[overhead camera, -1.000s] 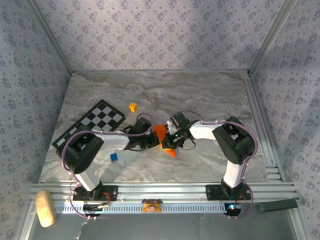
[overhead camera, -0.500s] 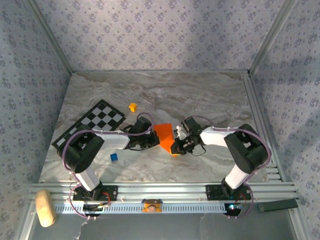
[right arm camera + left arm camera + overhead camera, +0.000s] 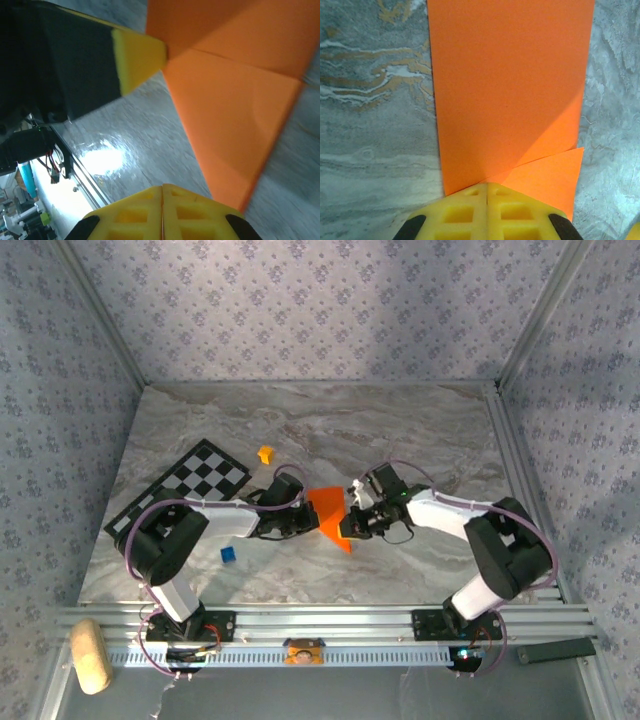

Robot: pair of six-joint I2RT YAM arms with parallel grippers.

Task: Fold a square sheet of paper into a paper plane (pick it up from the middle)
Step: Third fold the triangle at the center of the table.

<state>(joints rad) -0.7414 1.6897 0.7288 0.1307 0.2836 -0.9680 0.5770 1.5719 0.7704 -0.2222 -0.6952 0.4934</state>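
Note:
The square sheet of paper is bright orange and lies folded on the marble table, one point toward the near edge. In the left wrist view the paper is a flat strip with a triangular flap at the lower right. My left gripper is shut, its yellow tips resting on the paper's near edge. My right gripper is at the paper's right side, shut, with nothing between its fingers. The folded flap sits just beside it. The left fingertip touches the paper's corner.
A black-and-white checkered board lies at the left. A small yellow-orange cube sits behind it and a blue cube near the left arm. Metal rails border the table's right side.
My right gripper has come off the top of the paper to its right edge, and its arm has swung right. More of the orange paper shows. The left gripper has stayed put.

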